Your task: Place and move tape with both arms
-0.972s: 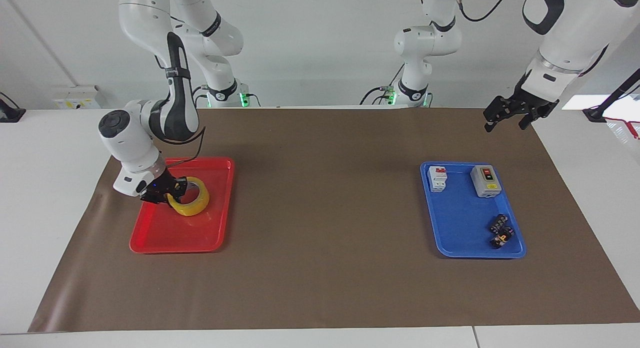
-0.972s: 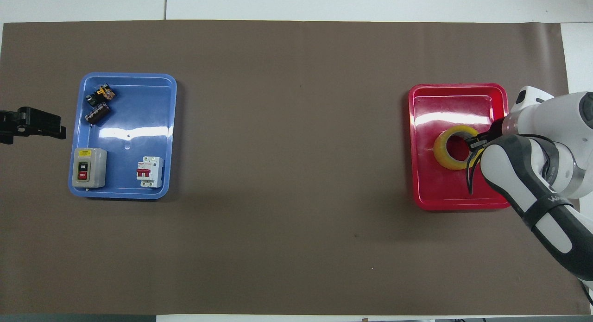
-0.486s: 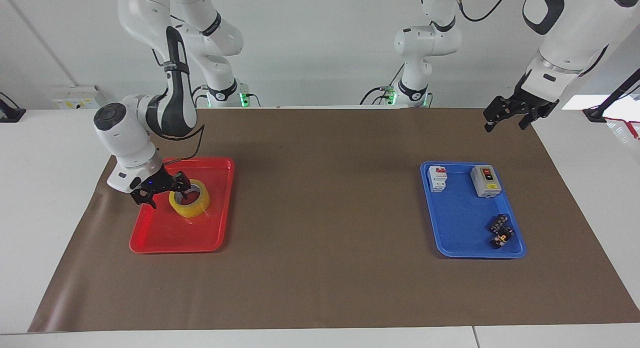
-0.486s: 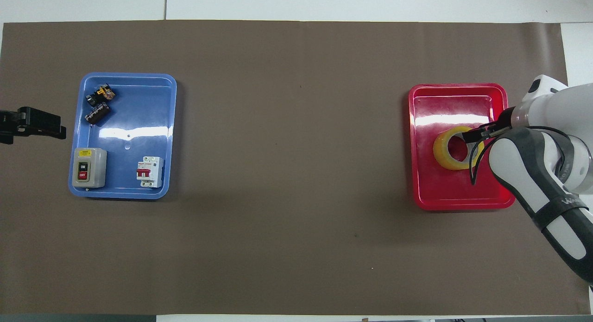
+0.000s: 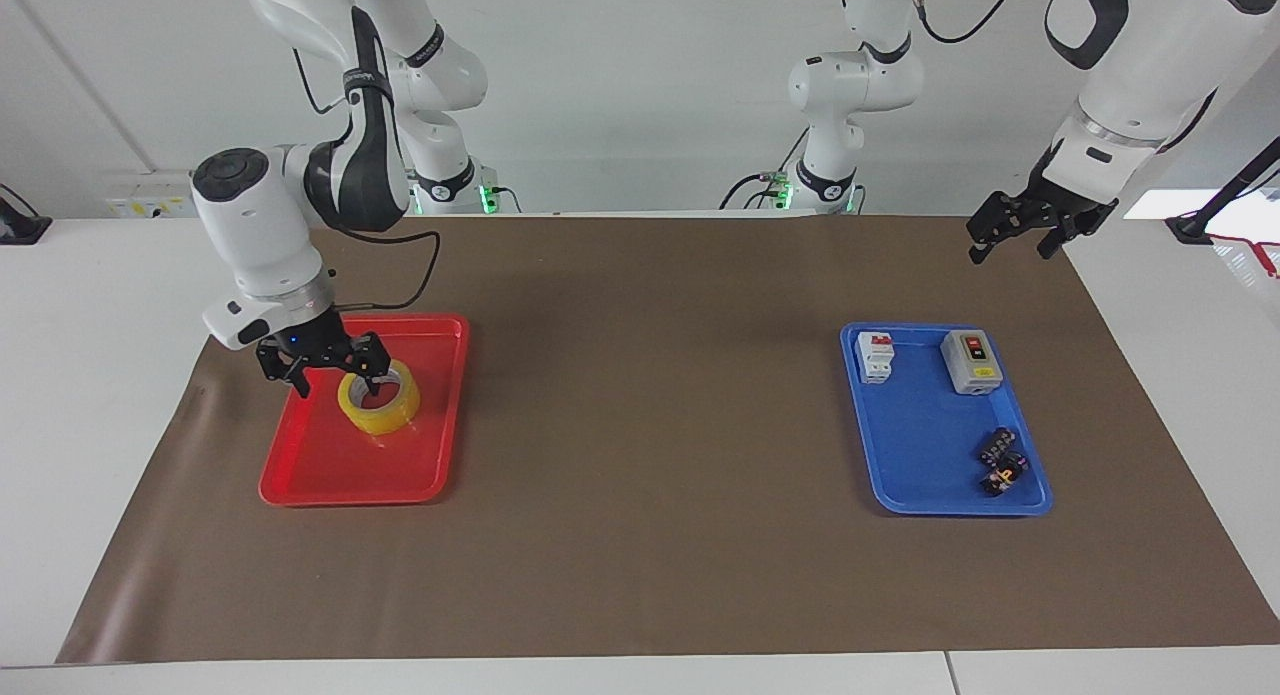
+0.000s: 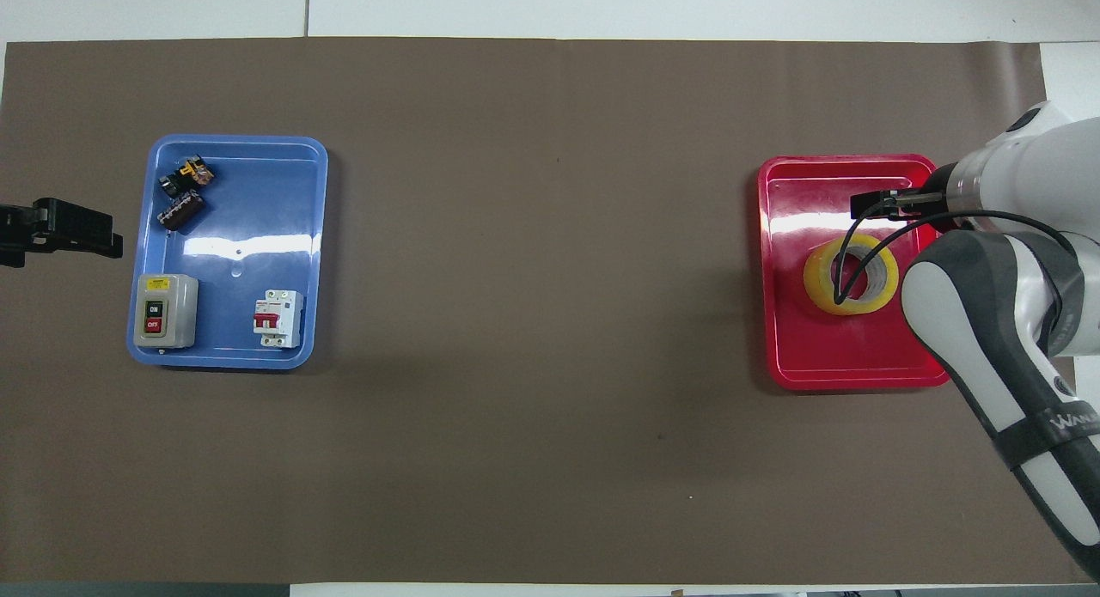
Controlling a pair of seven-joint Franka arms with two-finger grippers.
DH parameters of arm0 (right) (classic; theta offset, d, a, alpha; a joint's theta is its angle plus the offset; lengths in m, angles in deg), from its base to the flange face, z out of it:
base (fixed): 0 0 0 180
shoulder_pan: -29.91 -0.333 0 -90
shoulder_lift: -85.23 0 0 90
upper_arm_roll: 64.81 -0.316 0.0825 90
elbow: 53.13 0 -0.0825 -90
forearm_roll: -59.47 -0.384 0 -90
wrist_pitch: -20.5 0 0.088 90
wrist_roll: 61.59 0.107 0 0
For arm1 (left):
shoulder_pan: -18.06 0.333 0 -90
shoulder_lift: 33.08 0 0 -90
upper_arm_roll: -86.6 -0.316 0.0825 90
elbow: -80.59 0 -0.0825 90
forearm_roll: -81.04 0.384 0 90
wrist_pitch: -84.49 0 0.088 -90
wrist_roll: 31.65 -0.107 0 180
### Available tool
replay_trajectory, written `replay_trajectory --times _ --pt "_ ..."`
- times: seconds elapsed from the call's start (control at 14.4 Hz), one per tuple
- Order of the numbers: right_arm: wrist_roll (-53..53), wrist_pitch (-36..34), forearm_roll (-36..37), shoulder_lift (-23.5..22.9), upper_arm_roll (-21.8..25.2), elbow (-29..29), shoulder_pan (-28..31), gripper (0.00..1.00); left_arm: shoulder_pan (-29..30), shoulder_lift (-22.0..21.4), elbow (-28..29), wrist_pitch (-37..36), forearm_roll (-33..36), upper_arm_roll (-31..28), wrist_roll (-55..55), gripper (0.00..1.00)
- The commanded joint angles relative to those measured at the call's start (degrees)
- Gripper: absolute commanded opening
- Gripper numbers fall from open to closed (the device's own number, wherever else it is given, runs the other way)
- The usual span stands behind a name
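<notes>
The tape [image 5: 379, 404] lies flat in the red tray [image 5: 330, 475] at the left of the facing view, in the half of the tray toward the top of the frame. The right gripper [image 5: 322, 365] hangs well above the tray beside the roll, its fingers spread and gripping nothing; one fingertip sits over the roll's rim, apart from it as far as the facing view shows. In the overhead view the gripper [image 6: 876, 205] shows above the roll [image 6: 851, 274] in the frame, with a black cable looping across the ring.

The left gripper [image 5: 1030, 225] waits in the upper right of the facing view, over the brown mat's [image 5: 650, 425] edge, fingers parted and empty, well apart from the blue tray [image 5: 920, 475] with its grey switch box [image 5: 971, 361] and small parts.

Judging by the task, the roll looks set down, and the step in hand is clearing away. To do it well, the right arm should rise straight up before swinging aside, so neither finger nor cable catches the ring and drags it, leaving the tabletop's middle free for the left arm's reach.
</notes>
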Motion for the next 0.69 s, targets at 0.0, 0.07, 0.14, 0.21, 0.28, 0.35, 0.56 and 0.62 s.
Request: replay_trajectory --times 0.0,0.07,0.14,0.21,0.28,0.35,0.56,0.62 --pt "4.04 -12.66 1.07 0.92 -0.27 -9.62 0.0 1.0 0.54 -0.74 0.38 -0.77 -0.9 0.19 -0.84 1.0" --pt "4.83 -15.84 0.99 0.91 -0.27 -12.88 0.0 1.0 0.54 -0.74 0.38 -0.77 -0.9 0.19 -0.84 1.0" --pt "5.27 -19.09 0.9 1.26 -0.18 -15.61 0.08 1.0 0.54 -0.74 0.38 -0.77 -0.9 0.19 -0.84 1.0" --pt "5.28 -23.13 0.11 1.79 -0.18 -18.16 0.35 1.0 0.54 -0.74 0.38 -0.77 -0.9 0.1 -0.84 1.0" --pt "5.71 -26.56 0.02 2.05 -0.18 -20.36 0.52 1.0 0.54 -0.74 0.38 -0.77 -0.9 0.1 -0.84 1.0" --pt "6.76 -30.42 0.02 2.67 -0.09 -22.3 0.52 1.0 0.54 -0.74 0.38 -0.77 -0.9 0.1 -0.84 1.0" --pt "8.44 -37.04 -0.07 4.08 0.26 -24.43 0.87 1.0 0.54 -0.74 0.38 -0.77 -0.9 0.19 -0.84 1.0" --pt "8.09 -37.14 -0.07 4.43 0.43 -23.91 1.05 1.0 0.54 -0.74 0.38 -0.77 -0.9 0.19 -0.84 1.0"
